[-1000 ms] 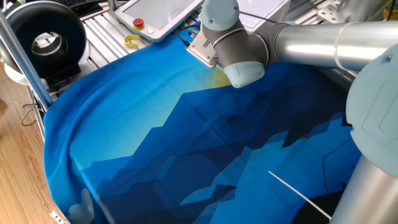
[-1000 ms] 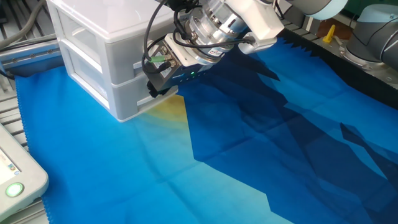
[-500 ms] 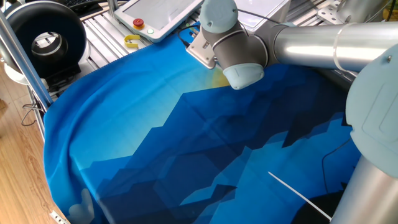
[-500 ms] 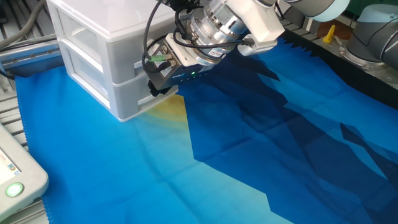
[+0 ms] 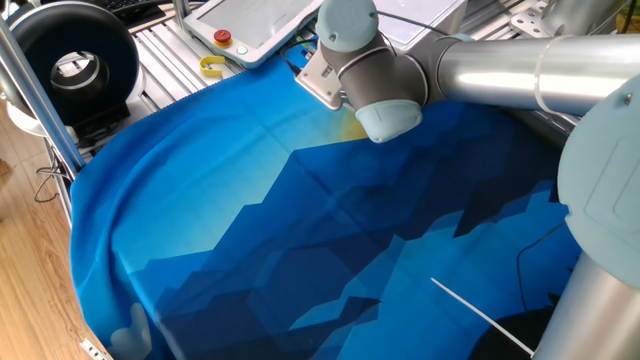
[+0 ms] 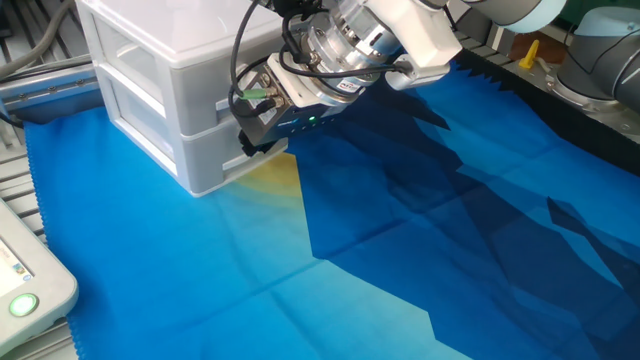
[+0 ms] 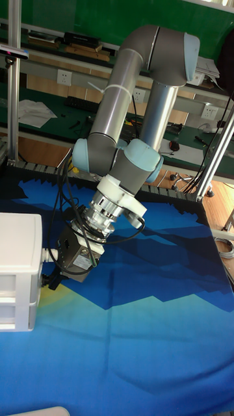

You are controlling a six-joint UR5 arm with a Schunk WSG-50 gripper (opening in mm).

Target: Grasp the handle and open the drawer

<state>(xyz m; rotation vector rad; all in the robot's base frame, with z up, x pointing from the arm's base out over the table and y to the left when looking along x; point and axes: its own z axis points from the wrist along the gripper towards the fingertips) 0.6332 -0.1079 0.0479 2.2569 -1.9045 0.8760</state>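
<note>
The drawer (image 6: 150,70) is part of a white plastic box at the far left of the blue cloth, also seen as drawer (image 7: 16,279) at the left edge of the tall view. My gripper (image 6: 252,126) presses up to the drawer's front face, black fingers (image 6: 250,143) closed in where the handle sits. The handle itself is hidden between them. In the tall view the gripper (image 7: 47,278) touches the box's right face, low down. In the first fixed view the arm's wrist (image 5: 365,75) hides the gripper and the drawer.
A blue cloth (image 6: 420,230) covers the table. A flat white panel (image 5: 255,25) with a red button (image 5: 222,38) lies beyond the cloth, its corner (image 6: 25,290) near the front left. A yellow hook (image 5: 212,67) and a black reel (image 5: 75,60) stand nearby.
The wrist has not moved. The fingers stay at the drawer's front.
</note>
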